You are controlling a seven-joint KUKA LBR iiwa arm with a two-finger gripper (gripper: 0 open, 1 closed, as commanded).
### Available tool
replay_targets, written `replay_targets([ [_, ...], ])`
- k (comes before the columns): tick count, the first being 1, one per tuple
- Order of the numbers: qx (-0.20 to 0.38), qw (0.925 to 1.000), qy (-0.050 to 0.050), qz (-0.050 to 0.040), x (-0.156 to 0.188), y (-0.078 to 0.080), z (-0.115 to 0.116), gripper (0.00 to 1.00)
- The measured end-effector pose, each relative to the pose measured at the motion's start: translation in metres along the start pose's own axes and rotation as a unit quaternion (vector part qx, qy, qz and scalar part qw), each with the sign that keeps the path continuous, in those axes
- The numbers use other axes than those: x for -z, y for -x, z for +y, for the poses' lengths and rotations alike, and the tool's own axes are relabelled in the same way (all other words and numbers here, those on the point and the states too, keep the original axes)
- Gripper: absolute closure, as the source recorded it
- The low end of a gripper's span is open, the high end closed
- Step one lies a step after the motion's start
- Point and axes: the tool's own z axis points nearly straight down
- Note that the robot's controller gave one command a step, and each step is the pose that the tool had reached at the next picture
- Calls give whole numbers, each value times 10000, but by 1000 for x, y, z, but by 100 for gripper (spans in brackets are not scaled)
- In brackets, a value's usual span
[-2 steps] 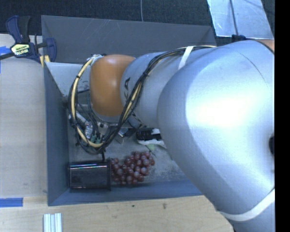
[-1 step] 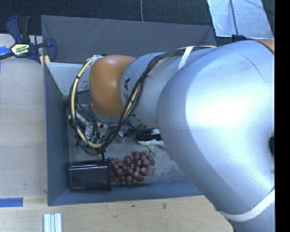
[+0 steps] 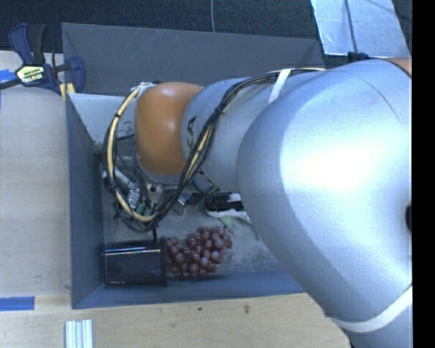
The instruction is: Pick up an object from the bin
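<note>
Reaching arm (image 3: pixel 319 187): I see its big silver-grey body coming in from the right and covering most of the right half and middle of the bin.
Bin (image 3: pixel 83 216): grey metal, with sloping walls. The bare floor I can see is a strip along the left side and a patch along the near wall.
Orange cover (image 3: pixel 163 129): a rounded shell on the wrist, sitting over the left-centre of the bin and pointing down towards the floor.
Cables (image 3: pixel 114 133): a yellow and black bundle that loops out on the left of the orange cover, hangs down under it and runs back along the arm.
Black box (image 3: pixel 134 264): a flat dark rectangle lying in the near-left corner, with its long side against the near wall. Of the things I can see, it lies closest below the wrist.
Grape bunch (image 3: pixel 199 251): a cluster of dark red beads on the floor, touching the right end of the black box.
Black-and-white piece (image 3: pixel 223 204): a small thing peeking out from under the arm, just beyond the grape bunch. I cannot make out what kind of thing it is.
Gripper (image 3: pixel 134 194): dark hardware under the orange cover, low over the left floor and just behind the black box. I cannot tell whether it is spread or closed, or whether anything sits in it.
</note>
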Motion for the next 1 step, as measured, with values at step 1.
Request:
replay_targets([
  [1, -5, 10000, -8, 10, 17, -1, -1, 100],
])
